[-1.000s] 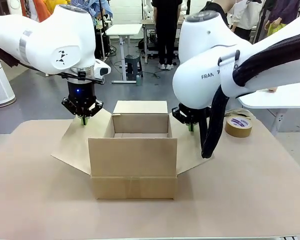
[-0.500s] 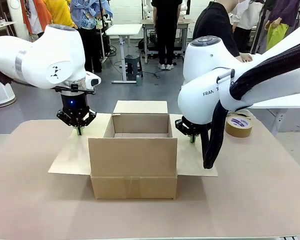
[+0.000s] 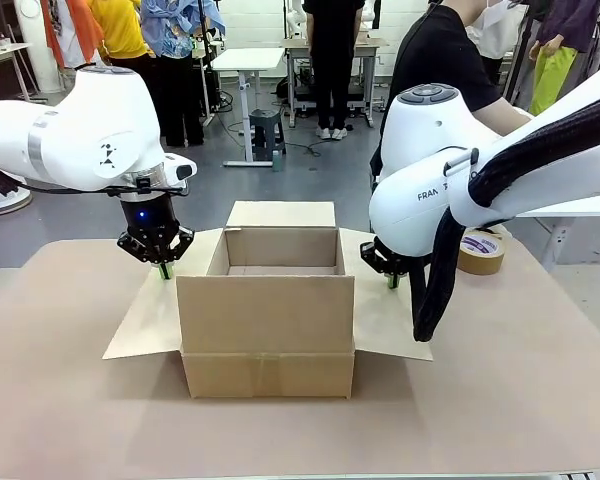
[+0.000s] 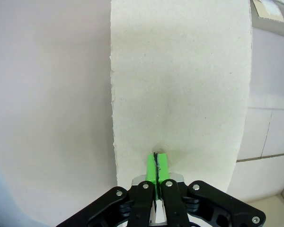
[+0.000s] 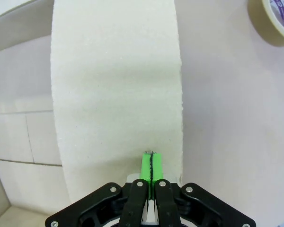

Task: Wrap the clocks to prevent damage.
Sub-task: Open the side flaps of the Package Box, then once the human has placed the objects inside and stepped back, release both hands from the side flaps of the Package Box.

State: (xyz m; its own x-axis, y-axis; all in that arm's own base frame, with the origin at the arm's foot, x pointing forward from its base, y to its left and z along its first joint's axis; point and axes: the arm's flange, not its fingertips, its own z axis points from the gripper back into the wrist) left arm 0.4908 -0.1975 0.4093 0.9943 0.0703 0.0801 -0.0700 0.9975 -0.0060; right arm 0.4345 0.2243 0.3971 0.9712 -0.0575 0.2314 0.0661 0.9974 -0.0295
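Legible text: the dark letters "FRAN", cut off at their right end by a black cable sleeve, stand on the white housing of the right arm (image 3: pixel 420 195), at 2 o'clock from the cardboard box (image 3: pixel 265 310). The tape roll (image 3: pixel 480 263), at 3 o'clock, carries purple print, too small to read. The left arm (image 3: pixel 80 130) bears a small black emblem without letters.

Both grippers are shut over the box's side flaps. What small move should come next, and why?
Probably raise both straight up, clear of the box. The left gripper and right gripper are shut with tips at the left flap and right flap, which already splay wide, leaving the top open.
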